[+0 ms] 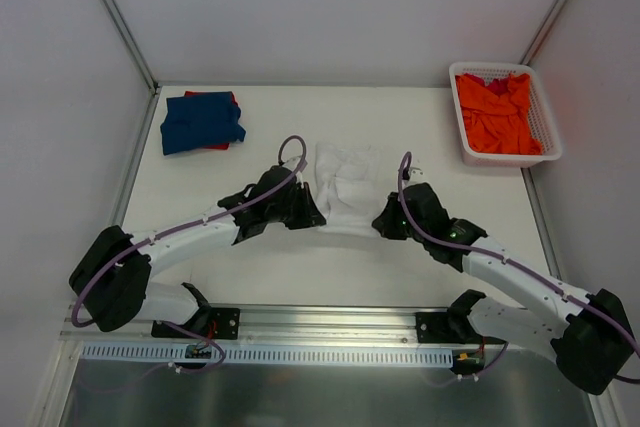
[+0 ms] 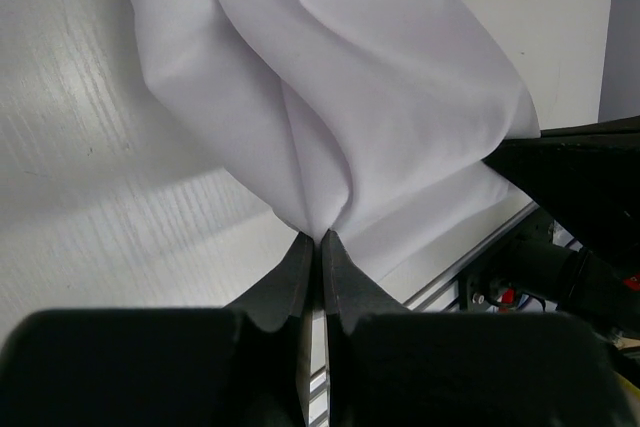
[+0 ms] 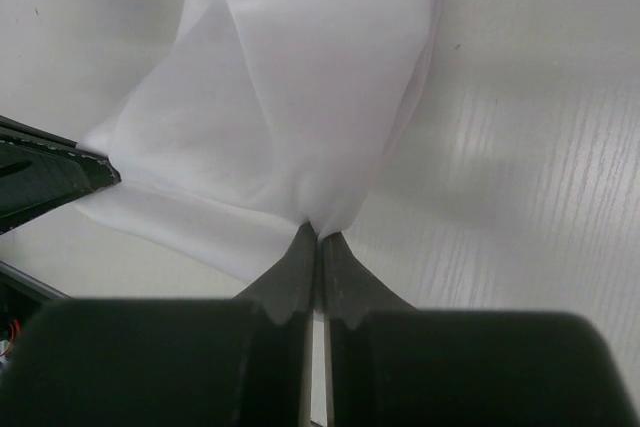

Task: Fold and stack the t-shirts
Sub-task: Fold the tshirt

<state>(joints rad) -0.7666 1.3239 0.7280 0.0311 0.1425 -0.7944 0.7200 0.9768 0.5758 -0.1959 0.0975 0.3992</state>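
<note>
I have the white t-shirt [image 1: 347, 185] pinched at its near corners, the left gripper [image 2: 320, 239] and the right gripper [image 3: 318, 235] each clenched on a bunched fold, the cloth spreading ahead of both over the desk [image 1: 250, 267]. I judge it light, limp and apt to sag, so corners or hem are the places to hold. How many layers each gripper caught I cannot tell, and the red t-shirt [image 1: 226, 97], beyond and left of the left gripper, lies mostly buried under the blue t-shirt [image 1: 200, 121]
</note>
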